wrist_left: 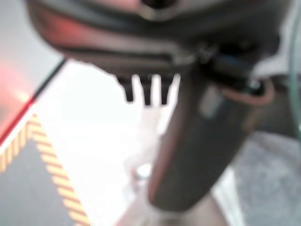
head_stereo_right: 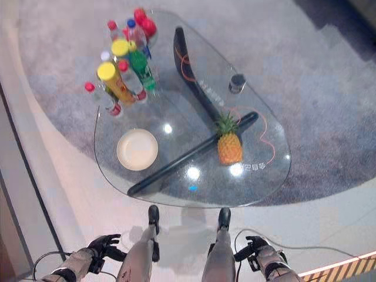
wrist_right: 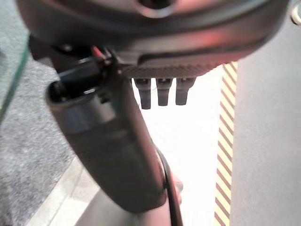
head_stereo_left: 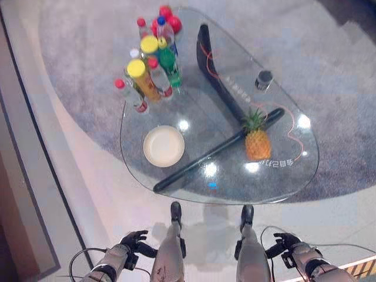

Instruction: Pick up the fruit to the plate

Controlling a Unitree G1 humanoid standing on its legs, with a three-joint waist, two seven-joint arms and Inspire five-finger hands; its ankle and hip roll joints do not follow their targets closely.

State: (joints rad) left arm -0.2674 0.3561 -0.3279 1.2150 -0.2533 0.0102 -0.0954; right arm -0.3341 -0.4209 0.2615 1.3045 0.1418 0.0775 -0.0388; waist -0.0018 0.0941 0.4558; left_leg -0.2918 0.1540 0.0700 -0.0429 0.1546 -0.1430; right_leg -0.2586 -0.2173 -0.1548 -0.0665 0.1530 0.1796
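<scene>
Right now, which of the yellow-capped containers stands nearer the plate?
The yellow-capped container with the orange-yellow body, at the front of the bottle cluster, is nearer the plate. The other yellow cap sits farther back among the bottles.

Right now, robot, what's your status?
Left hand and right hand low, fingers relaxed, empty. Pineapple on glass table, right of plate. Bottles beyond plate.

— What stands at the far left of the glass table (head_stereo_left: 282, 176)?
— A cluster of bottles (head_stereo_left: 154, 70) with red, yellow and blue caps, and red balls (head_stereo_left: 169, 19) behind them.
— Anything else?
— A small dark cup (head_stereo_left: 264, 79) toward the right edge; a grey carpet (head_stereo_left: 329, 70) lies beneath
</scene>
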